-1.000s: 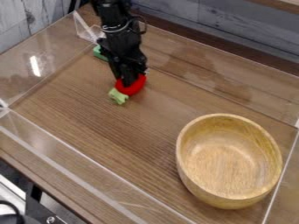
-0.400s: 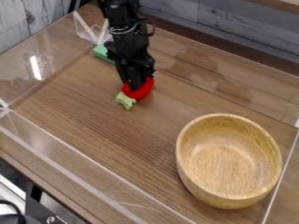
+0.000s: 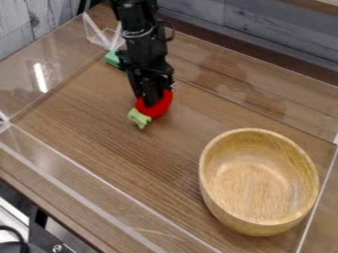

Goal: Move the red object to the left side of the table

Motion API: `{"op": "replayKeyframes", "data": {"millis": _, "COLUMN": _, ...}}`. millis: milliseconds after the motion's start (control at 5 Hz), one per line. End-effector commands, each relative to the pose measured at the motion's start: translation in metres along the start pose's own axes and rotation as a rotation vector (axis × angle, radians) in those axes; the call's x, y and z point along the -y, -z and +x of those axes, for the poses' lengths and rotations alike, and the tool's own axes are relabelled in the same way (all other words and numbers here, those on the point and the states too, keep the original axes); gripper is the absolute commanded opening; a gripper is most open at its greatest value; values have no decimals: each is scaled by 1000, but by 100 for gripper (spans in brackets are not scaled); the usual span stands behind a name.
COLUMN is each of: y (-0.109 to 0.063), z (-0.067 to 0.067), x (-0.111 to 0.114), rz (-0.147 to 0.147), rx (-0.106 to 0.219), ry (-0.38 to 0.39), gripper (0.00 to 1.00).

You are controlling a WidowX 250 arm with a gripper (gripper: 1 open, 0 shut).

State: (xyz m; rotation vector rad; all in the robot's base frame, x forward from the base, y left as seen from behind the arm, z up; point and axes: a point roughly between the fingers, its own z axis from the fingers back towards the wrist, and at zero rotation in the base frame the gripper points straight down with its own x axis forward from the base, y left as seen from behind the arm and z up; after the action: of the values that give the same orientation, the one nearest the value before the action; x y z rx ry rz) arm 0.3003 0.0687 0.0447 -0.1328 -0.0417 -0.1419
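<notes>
The hand [image 3: 153, 96] points straight down, gripping the red object [image 3: 152, 106] toward the worktop's [image 3: 119, 188] far left corner, well apart from the wooden bowl [image 3: 260, 181].

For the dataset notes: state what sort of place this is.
Probably a robot lab test bench, not a home. A wood-grain table fenced by clear acrylic walls, one black gripper closed on a toy red object, and an empty wooden bowl.

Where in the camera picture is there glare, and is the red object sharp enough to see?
Camera view: pale glare streaks on the clear acrylic walls at left; the red object under the gripper is small and soft-edged, its green stem end still readable; the wooden bowl is evenly lit.
</notes>
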Motion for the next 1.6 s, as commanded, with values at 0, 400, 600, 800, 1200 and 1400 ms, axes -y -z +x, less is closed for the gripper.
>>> {"op": "replayKeyframes", "data": {"millis": 0, "y": -30, "z": 11, "x": -4, "rz": 37, "rx": 81, "ry": 1, "gripper": 0}}
{"op": "replayKeyframes", "data": {"millis": 400, "y": -41, "z": 12, "x": -11, "rz": 46, "rx": 96, "ry": -15, "gripper": 0}}
{"op": "replayKeyframes", "data": {"millis": 600, "y": -45, "z": 12, "x": -20, "rz": 53, "rx": 103, "ry": -30, "gripper": 0}}
{"op": "replayKeyframes", "data": {"millis": 800, "y": -45, "z": 13, "x": -32, "rz": 64, "rx": 106, "ry": -52, "gripper": 0}}
{"op": "replayKeyframes", "data": {"millis": 1200, "y": -32, "z": 19, "x": -62, "rz": 89, "rx": 97, "ry": -114, "gripper": 0}}
{"op": "replayKeyframes", "data": {"millis": 1400, "y": -26, "z": 22, "x": -63, "rz": 91, "rx": 89, "ry": -119, "gripper": 0}}
